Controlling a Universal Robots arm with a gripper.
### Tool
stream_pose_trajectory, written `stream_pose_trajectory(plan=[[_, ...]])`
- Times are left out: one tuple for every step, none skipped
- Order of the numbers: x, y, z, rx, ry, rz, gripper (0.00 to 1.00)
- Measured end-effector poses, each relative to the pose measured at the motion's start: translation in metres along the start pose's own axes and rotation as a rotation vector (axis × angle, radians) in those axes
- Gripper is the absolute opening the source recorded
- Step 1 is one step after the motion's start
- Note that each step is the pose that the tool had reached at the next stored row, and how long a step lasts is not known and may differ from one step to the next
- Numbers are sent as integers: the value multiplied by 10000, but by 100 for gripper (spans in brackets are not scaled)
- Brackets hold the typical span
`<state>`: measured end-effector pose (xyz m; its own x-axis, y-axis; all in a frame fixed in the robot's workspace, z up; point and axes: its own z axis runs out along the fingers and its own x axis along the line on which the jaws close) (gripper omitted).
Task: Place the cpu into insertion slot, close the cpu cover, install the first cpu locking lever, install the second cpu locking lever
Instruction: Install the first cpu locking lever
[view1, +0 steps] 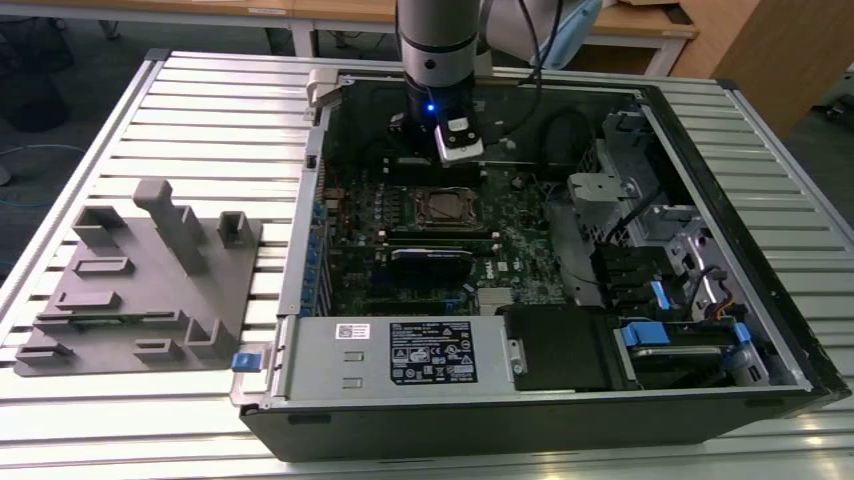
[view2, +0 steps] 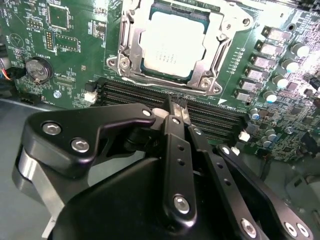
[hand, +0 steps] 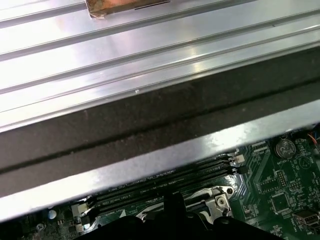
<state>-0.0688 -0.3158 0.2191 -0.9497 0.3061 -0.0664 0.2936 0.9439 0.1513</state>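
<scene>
The cpu (view2: 170, 42), a flat square with a dull silver top, lies in the insertion slot (view1: 445, 206) on the green motherboard. The cpu cover (view2: 131, 47), a silver frame with a square window, lies flat around it. A thin metal locking lever (view2: 226, 50) runs along the socket's side; I cannot tell whether it is latched. My gripper (view2: 178, 111) hovers over the black memory slots just beside the socket, its two black fingers pressed together with nothing between them. In the exterior view the gripper (view1: 454, 150) hangs inside the open case, just behind the socket.
The open computer case (view1: 747, 230) lies on a slatted metal table (view1: 187, 110). A labelled power supply box (view1: 400, 352) sits at the case's front, and drive bays with blue tabs (view1: 667, 330) are on the exterior view's right. A grey fixture tray (view1: 147, 280) lies to the left.
</scene>
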Motion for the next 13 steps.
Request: stream_pose_trajectory(plan=[[0,-1,0,41,-11,-5,10],[-1,-3,-1,113,-26,-12,10],[-2,-6,-1,193,-39,-19,10],[-3,-9,-1,283,-53,-28,10],[-4,-13,-1,366,-66,-36,10],[-6,-17,-2,446,-75,-43,10],[-8,-23,-3,520,-85,-49,10],[-9,-29,-4,584,-93,-55,10],[-12,-38,-6,634,-99,-59,10],[-15,-47,-6,677,-104,-62,10],[-18,-55,-6,718,-108,-66,10],[-20,-63,-7,764,-113,-69,10],[-23,-71,-8,811,-118,-73,10]])
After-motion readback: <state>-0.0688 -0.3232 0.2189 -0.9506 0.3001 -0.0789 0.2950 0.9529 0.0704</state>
